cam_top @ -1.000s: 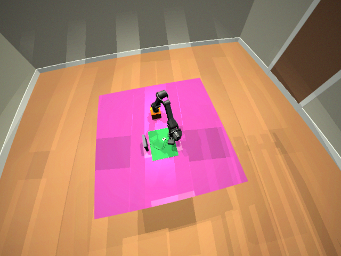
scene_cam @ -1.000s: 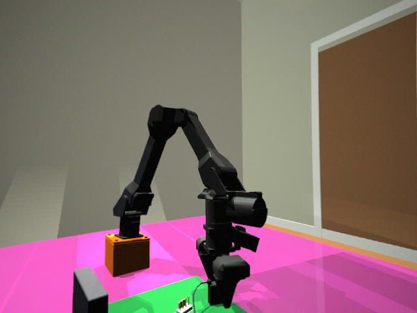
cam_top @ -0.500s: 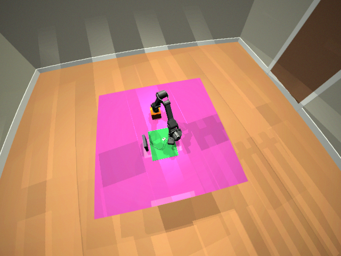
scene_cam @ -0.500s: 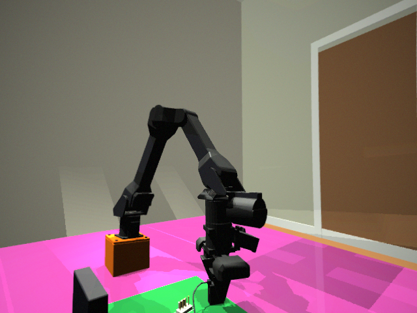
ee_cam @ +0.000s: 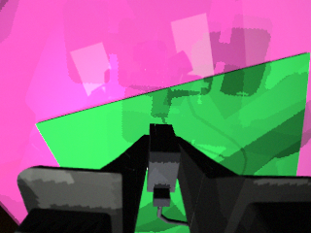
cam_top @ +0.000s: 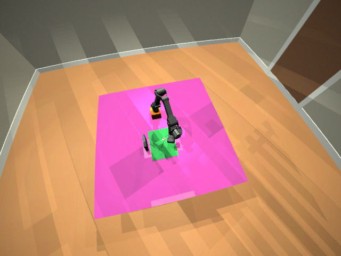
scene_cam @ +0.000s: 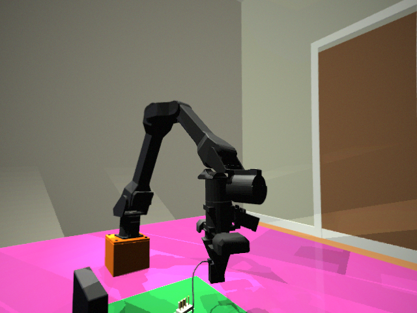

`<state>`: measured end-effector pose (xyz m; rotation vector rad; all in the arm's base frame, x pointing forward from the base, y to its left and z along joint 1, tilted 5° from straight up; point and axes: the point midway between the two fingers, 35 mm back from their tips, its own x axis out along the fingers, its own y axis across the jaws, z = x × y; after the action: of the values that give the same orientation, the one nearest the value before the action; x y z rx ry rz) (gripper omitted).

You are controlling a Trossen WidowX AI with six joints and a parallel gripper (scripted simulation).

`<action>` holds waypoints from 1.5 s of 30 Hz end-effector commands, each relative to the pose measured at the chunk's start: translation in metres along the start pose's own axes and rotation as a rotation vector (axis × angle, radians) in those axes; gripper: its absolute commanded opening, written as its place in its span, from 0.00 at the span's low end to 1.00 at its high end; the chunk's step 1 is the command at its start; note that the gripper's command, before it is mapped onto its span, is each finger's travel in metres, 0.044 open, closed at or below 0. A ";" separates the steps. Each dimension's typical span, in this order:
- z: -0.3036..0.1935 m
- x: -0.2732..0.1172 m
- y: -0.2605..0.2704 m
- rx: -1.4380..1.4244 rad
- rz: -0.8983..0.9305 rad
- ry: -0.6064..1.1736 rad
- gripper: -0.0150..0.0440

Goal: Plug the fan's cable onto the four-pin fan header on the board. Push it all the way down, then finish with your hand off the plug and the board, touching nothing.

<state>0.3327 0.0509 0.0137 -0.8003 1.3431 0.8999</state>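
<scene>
The fan's plug (scene_cam: 217,279) (ee_cam: 162,177) is a dark block with its thin cable (scene_cam: 193,281) (ee_cam: 167,219) coming off one end. My gripper (cam_top: 171,139) (scene_cam: 217,269) (ee_cam: 160,141) is shut on the plug and holds it above the green board (cam_top: 165,157) (scene_cam: 156,294) (ee_cam: 80,137). The four-pin header (cam_top: 164,138) (scene_cam: 184,306) is white with upright pins, to the left of the held plug in the top and exterior views. It is hidden in the wrist view. The pins stand bare, with the plug apart from them.
A dark upright slab (cam_top: 145,142) (scene_cam: 90,291), apparently the fan, stands beside the board's left edge. The arm's orange base block (cam_top: 156,114) (scene_cam: 129,257) stands behind the board. The cable arches beside the header in the exterior view.
</scene>
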 end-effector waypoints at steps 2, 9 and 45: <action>-0.001 -0.006 0.001 -0.010 0.009 -0.001 0.25; -0.028 -0.005 -0.005 -0.222 0.008 0.000 0.25; -0.073 -0.005 -0.003 -0.614 0.010 0.002 0.25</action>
<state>0.3040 -0.0160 0.0135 -1.2615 1.0711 1.3440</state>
